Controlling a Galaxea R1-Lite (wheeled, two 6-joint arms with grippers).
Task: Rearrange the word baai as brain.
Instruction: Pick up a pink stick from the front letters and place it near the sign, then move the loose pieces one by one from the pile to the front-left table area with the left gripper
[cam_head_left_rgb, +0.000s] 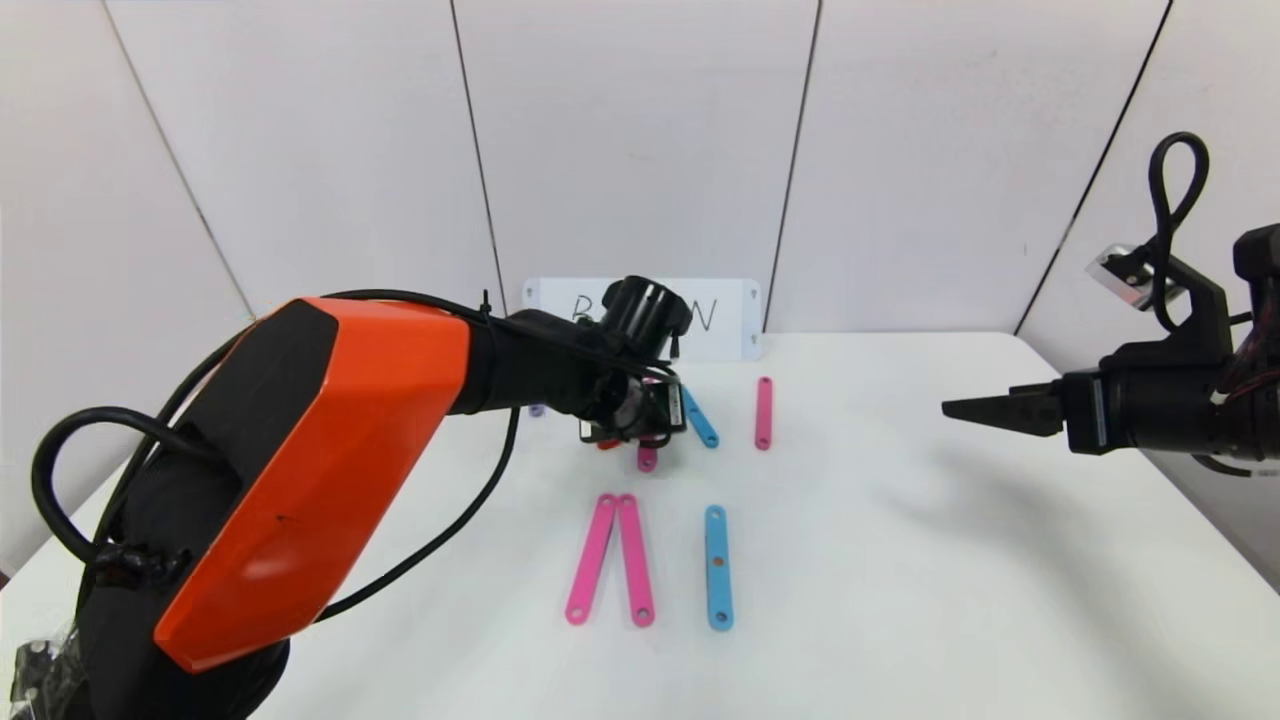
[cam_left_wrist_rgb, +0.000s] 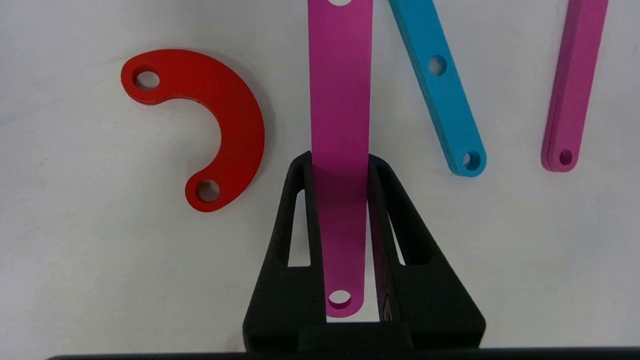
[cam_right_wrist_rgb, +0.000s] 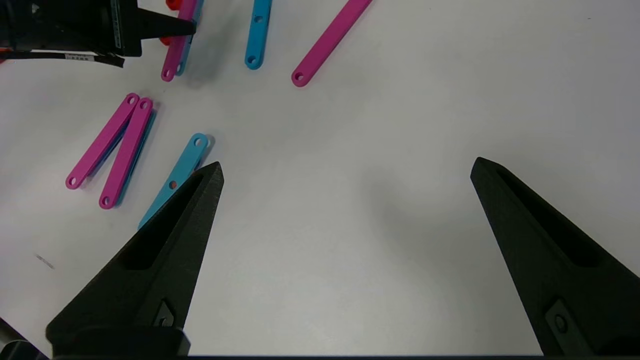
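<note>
My left gripper (cam_left_wrist_rgb: 340, 165) is clamped across a long flat pink plastic strip with holes (cam_left_wrist_rgb: 340, 100), near the end closest to my wrist, at the far middle of the white table (cam_head_left_rgb: 900, 560) just before the white handwritten card (cam_head_left_rgb: 735, 315). Beside it lie a red C-shaped plastic arc (cam_left_wrist_rgb: 225, 125) on one side and a slanted blue holed strip (cam_left_wrist_rgb: 440, 90) on the other, with another pink strip (cam_left_wrist_rgb: 572, 95) further out. Nearer to me lie two pink strips forming a narrow V (cam_head_left_rgb: 612, 560) and an upright blue strip (cam_head_left_rgb: 718, 566).

I judge the pieces light, stiff and thin; the pink one looks smooth, so it may pivot in my grip if I hold only one end. Taking it by its narrow edges, closer to mid-length, should keep it from swinging. It lies so flat that my fingers (cam_left_wrist_rgb: 385, 210) must press to the table to catch it.

My right gripper (cam_head_left_rgb: 1000, 410) hangs spread apart, holding nothing, above the table's right side
</note>
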